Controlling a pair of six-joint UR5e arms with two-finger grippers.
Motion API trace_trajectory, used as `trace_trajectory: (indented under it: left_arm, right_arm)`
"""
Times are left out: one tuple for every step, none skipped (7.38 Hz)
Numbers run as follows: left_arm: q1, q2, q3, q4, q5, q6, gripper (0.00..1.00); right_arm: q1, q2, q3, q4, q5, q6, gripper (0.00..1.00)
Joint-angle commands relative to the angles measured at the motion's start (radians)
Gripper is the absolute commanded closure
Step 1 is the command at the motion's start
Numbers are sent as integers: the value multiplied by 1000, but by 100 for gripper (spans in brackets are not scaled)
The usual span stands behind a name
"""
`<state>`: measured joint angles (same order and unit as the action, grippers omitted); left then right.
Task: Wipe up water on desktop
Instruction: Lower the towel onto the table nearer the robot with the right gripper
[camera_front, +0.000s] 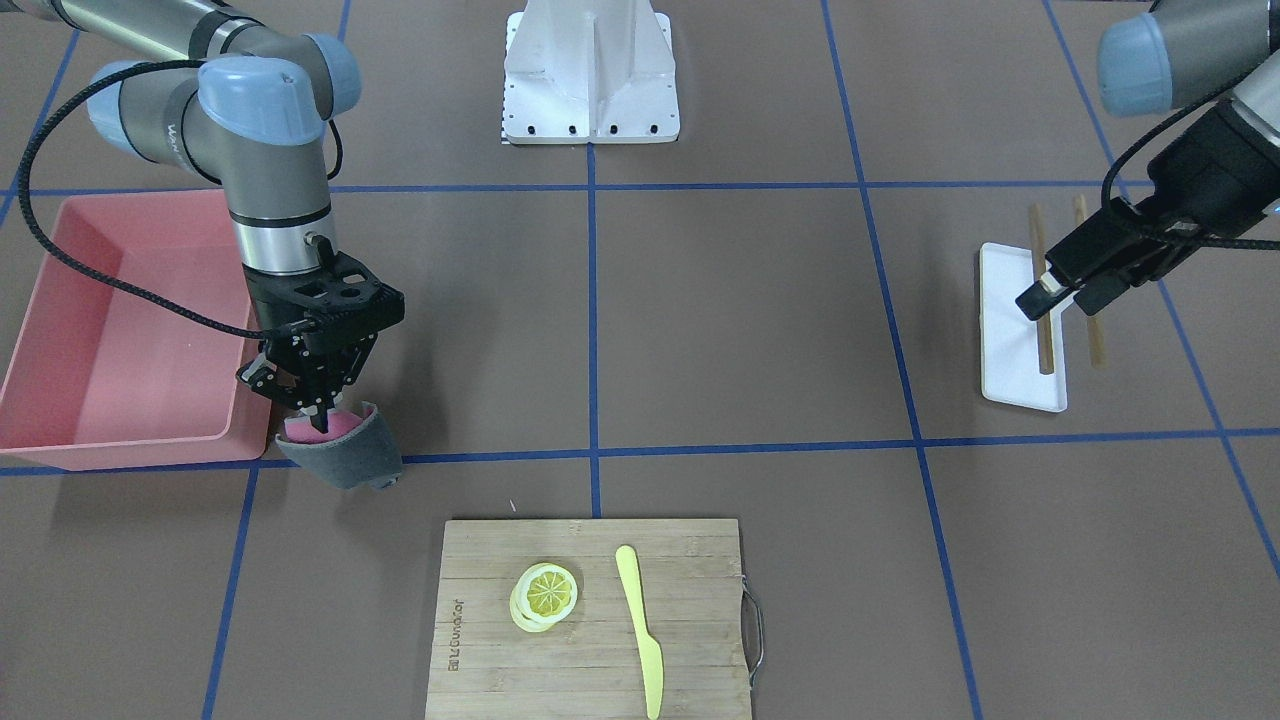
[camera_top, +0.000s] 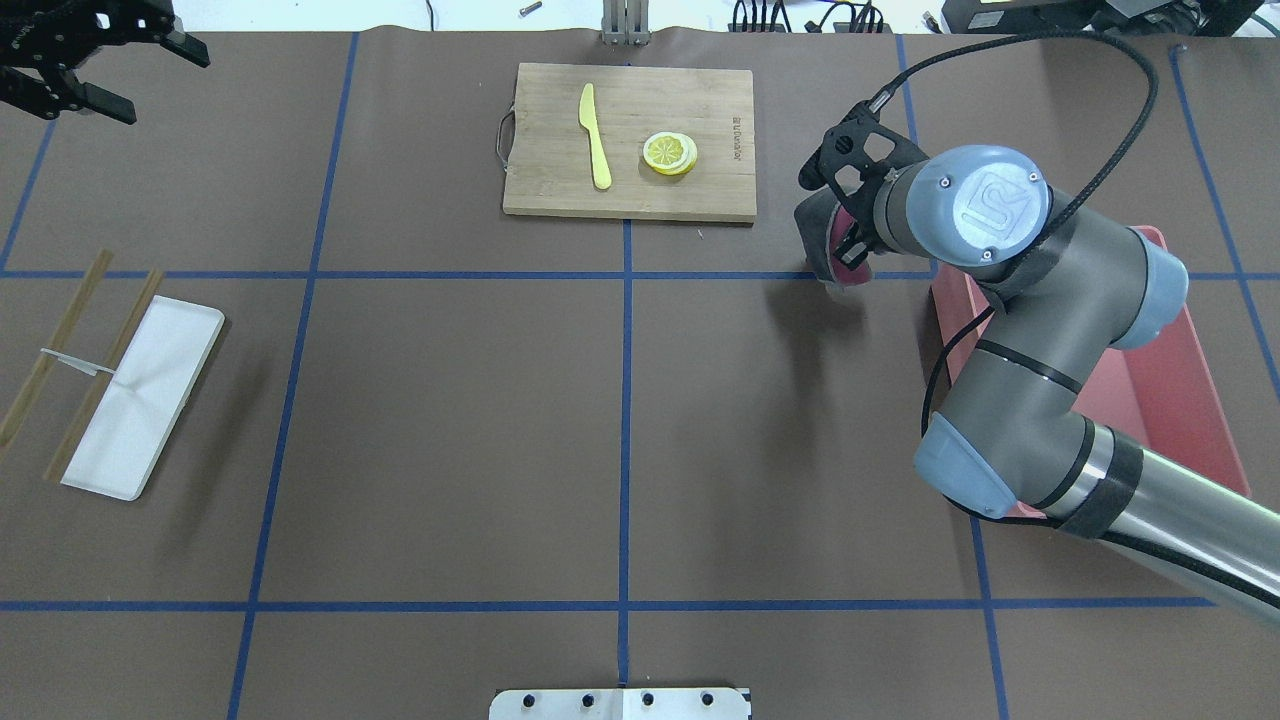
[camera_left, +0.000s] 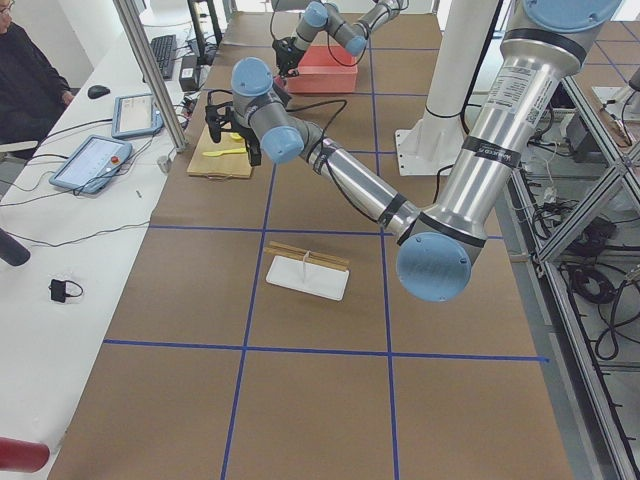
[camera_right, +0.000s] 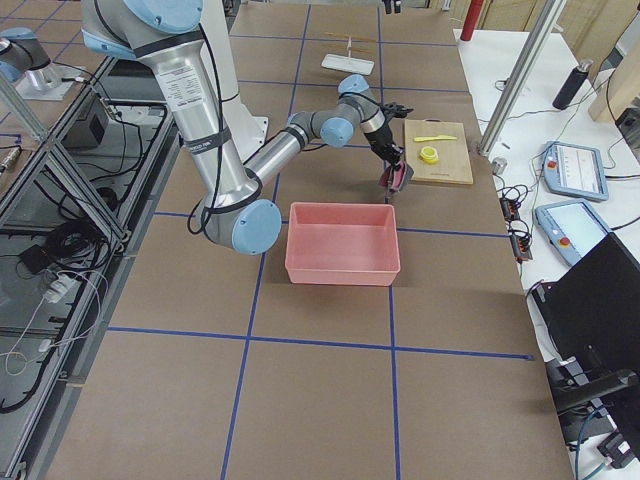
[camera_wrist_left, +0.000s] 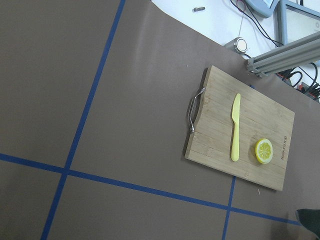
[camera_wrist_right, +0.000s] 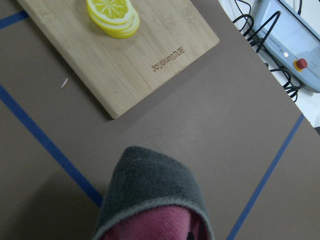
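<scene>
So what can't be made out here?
Water: none discernible on the desktop in any view.
Right pincer tips: sunk in the cloth, front and wrist views.
Left pincer: cut by the overhead view's corner.
Bin: mostly behind the right arm, overhead.

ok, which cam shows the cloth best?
Exterior front-facing: the whole cloth, grey outside, pink inside, pinched in the right gripper beside the bin. Right wrist shows it close but cropped; overhead half hides it behind the arm; side views show it tiny; left wrist shows at most a dark corner.
</scene>
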<state>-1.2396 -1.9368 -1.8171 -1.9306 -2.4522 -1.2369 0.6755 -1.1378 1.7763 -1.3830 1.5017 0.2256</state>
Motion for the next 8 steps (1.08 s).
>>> trace_trajectory:
  left_arm:
    - [-32,45,2,-1,5,139,2]
    - [-67,73,1,1,7,249,2]
    - [-101,106,-2,1,9,383,2]
    - [-128,137,-2,1,10,501,2]
    - [-144,156,-1,2,21,529,2]
    - [-150,162,-1,2,60,530,2]
    - [-150,174,5,2,64,528,2]
    - [-152,174,10,4,64,528,2]
  right_arm:
    - [-94,-11,8,1,-11,8,100]
    - [-128,-11,21,-1,-9,11,100]
    - [-167,-29,37,-1,-8,15,100]
    - [-209,-31,48,-1,-6,52,100]
    - [-247,-31,67,-1,-3,78,100]
    - [-292,-30,92,-1,-1,101,100]
    - [-335,-25,116,-2,-1,125,100]
    - [-374,-20,146,-2,2,156,100]
